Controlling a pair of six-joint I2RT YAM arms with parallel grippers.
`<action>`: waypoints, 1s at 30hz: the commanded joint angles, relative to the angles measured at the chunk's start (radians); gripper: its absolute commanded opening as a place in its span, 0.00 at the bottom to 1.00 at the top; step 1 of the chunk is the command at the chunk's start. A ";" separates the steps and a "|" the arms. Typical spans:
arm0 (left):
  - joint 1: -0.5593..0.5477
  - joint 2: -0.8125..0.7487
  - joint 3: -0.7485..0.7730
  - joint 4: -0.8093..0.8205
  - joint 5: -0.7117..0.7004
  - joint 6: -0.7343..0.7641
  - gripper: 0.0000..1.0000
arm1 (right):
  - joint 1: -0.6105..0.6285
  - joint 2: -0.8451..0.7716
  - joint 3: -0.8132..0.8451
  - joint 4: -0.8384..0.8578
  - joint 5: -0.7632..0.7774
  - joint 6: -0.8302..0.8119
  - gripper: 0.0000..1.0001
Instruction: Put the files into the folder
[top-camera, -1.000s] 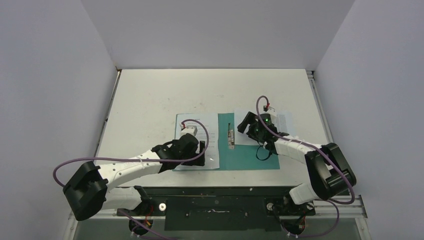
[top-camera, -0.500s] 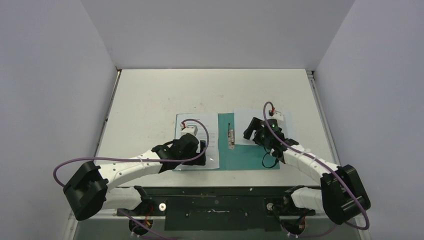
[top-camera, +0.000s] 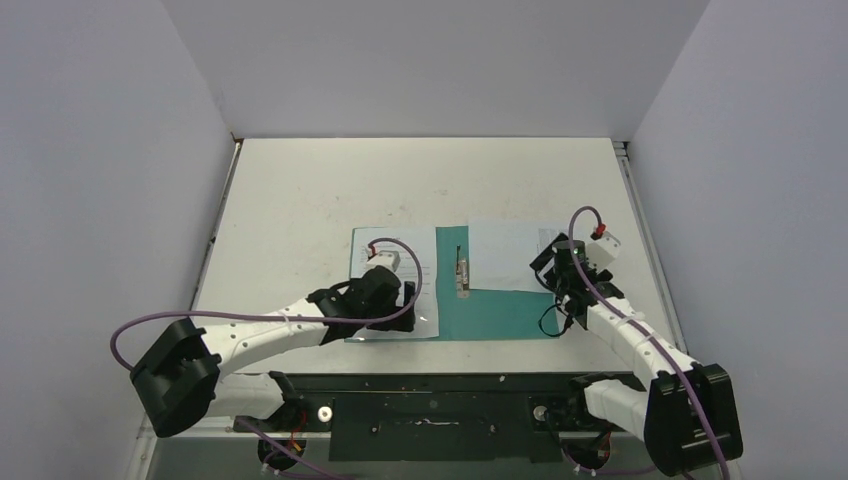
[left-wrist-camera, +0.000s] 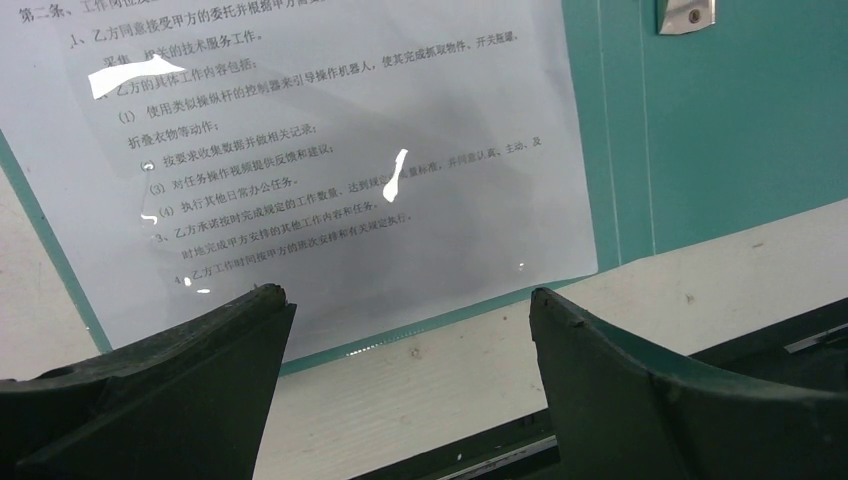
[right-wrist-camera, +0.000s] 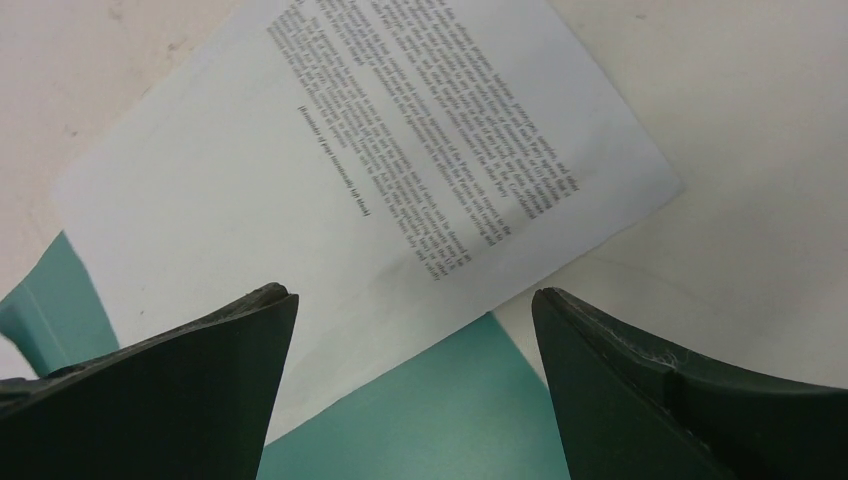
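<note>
Hovering with left end effector (left-wrist-camera: 410, 310) spread and empty above the near edge of the left file (left-wrist-camera: 330, 150). Likewise spread, right end effector (right-wrist-camera: 410, 300) over the right file (right-wrist-camera: 330, 160), lying skewed, partly off the open folder (top-camera: 500, 315) onto the table (top-camera: 400, 180). Probably featherlight, floppy, slippery: best pinched at an overhanging corner.

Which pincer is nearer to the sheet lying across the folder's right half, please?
Right. The right pincer hangs over the right sheet's right edge; the left pincer is above the left sheet on the folder's other half.
</note>
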 joint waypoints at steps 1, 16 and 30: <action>-0.007 0.008 0.105 0.030 0.015 0.034 0.89 | -0.048 0.041 -0.019 0.032 -0.020 0.082 0.91; -0.026 0.229 0.490 0.054 0.155 0.138 0.90 | -0.069 0.160 -0.059 0.096 0.009 0.231 0.92; -0.028 0.690 0.931 0.075 0.314 0.174 0.90 | -0.090 0.146 -0.104 0.141 0.002 0.263 0.98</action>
